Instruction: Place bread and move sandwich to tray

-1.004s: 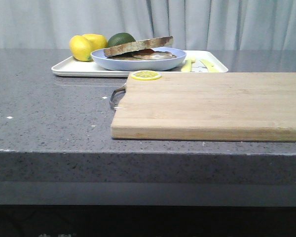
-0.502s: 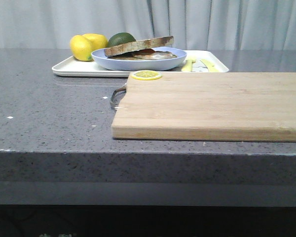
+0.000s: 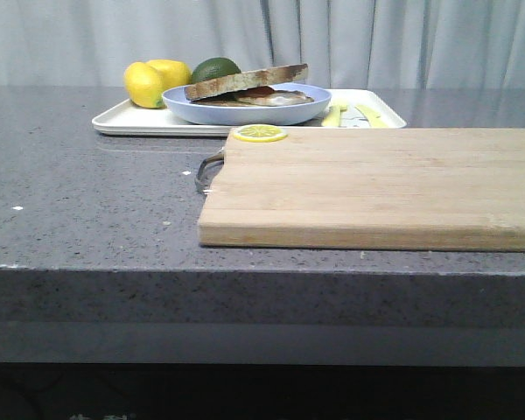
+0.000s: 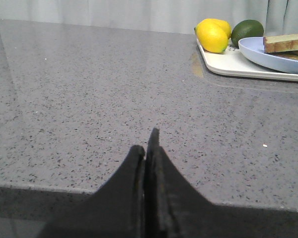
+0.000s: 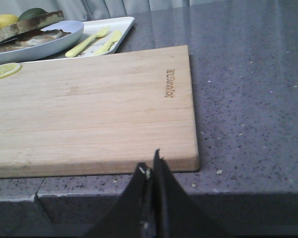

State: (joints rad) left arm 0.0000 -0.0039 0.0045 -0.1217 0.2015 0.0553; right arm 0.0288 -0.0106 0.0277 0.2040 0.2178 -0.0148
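Note:
The sandwich sits on a round pale blue plate (image 3: 245,106) on the white tray (image 3: 122,122) at the back of the counter. A bread slice (image 3: 245,81) lies tilted on top of the egg (image 3: 276,98). The plate (image 4: 273,52) and tray (image 4: 233,64) show in the left wrist view, and the plate (image 5: 37,47) also in the right wrist view. My left gripper (image 4: 148,146) is shut and empty over bare counter at the front left. My right gripper (image 5: 150,166) is shut and empty at the front edge of the cutting board. Neither gripper shows in the front view.
A wooden cutting board (image 3: 376,184) with a metal handle fills the front right; a lemon slice (image 3: 259,133) lies on its far left corner. Two lemons (image 3: 149,81) and a green avocado (image 3: 214,68) sit on the tray's left, yellow cutlery (image 3: 346,114) on its right. A curtain hangs behind.

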